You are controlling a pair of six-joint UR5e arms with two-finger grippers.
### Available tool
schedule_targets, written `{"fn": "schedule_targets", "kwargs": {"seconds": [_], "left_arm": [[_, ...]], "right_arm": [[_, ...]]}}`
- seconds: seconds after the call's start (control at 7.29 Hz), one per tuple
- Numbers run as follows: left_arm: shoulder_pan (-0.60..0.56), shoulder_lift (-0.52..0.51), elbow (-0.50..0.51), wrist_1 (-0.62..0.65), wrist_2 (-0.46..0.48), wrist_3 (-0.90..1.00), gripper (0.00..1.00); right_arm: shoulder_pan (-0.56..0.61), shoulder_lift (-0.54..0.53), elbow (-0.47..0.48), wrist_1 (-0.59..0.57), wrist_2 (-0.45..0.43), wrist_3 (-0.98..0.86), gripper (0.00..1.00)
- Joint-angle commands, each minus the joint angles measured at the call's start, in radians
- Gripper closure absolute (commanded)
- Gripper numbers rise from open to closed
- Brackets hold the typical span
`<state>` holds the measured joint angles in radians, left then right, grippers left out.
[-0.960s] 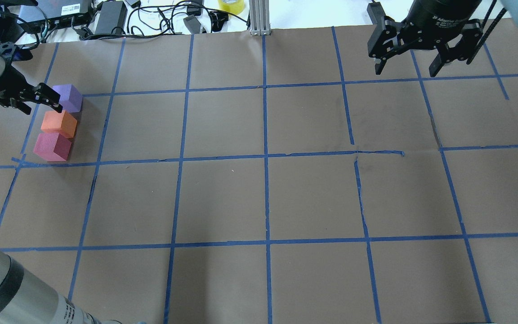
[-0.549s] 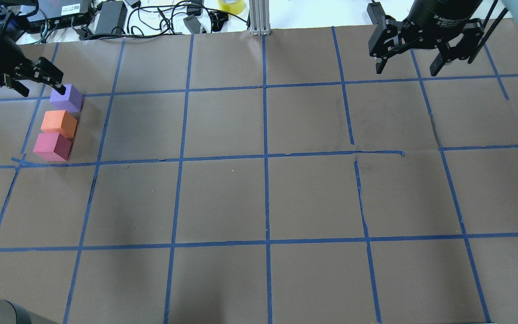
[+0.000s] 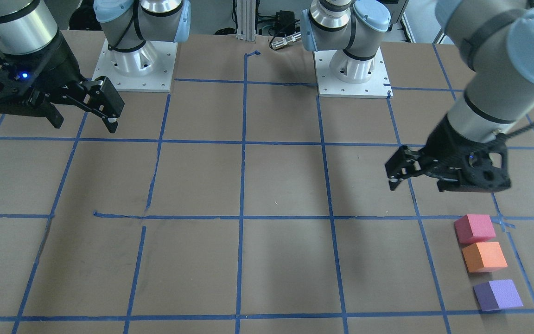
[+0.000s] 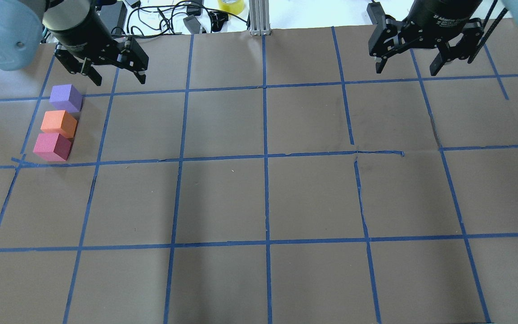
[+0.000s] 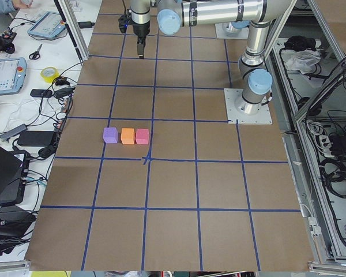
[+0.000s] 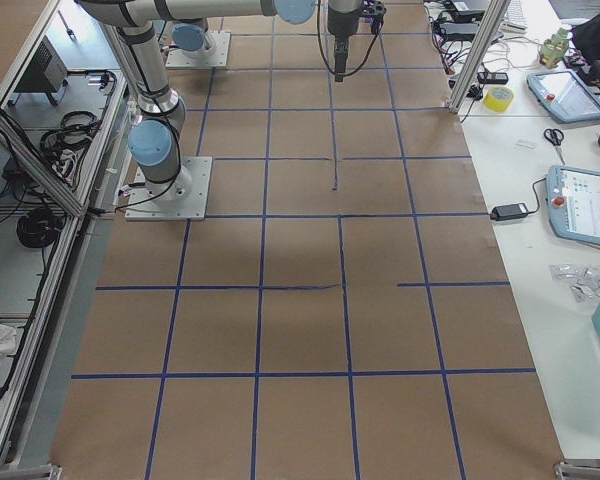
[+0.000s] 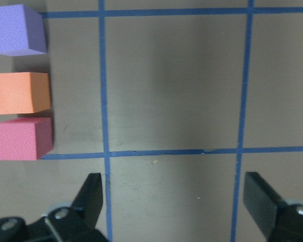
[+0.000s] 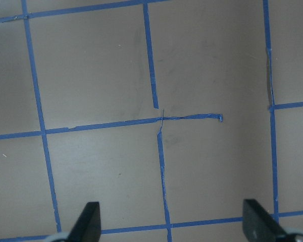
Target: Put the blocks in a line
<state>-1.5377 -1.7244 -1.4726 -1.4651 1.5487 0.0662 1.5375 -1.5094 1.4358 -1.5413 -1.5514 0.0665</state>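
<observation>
Surface: brown paper, blue tape grid.
In line: purple block, orange block, red block; left gripper, right gripper spread wide, empty.

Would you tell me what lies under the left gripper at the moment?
Only bare paper crossed by blue tape shows below the open left gripper. The blocks lie off to one side, not under it. Its fingers hide small patches of paper.

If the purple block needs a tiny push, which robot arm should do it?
Probably left. The left gripper, open, hangs high up, well away from the purple block, but nearer to it; the right gripper is far off on the other side.
</observation>
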Motion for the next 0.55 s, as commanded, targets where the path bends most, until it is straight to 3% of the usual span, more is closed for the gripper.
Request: {"fn": "schedule_targets", "kwargs": {"seconds": [0.0,0.41], "left_arm": [[-0.048,0.046,0.000,-0.034,0.002,-0.022,0.00],[-0.035,0.103,-0.020,-0.056,0.005,-0.023,0.00]], "right_arm": [[0.000,0.002,0.000,-0.002,0.001,-0.005,0.00],[0.000,0.002,0.000,-0.002,0.001,-0.001,0.00]]}}
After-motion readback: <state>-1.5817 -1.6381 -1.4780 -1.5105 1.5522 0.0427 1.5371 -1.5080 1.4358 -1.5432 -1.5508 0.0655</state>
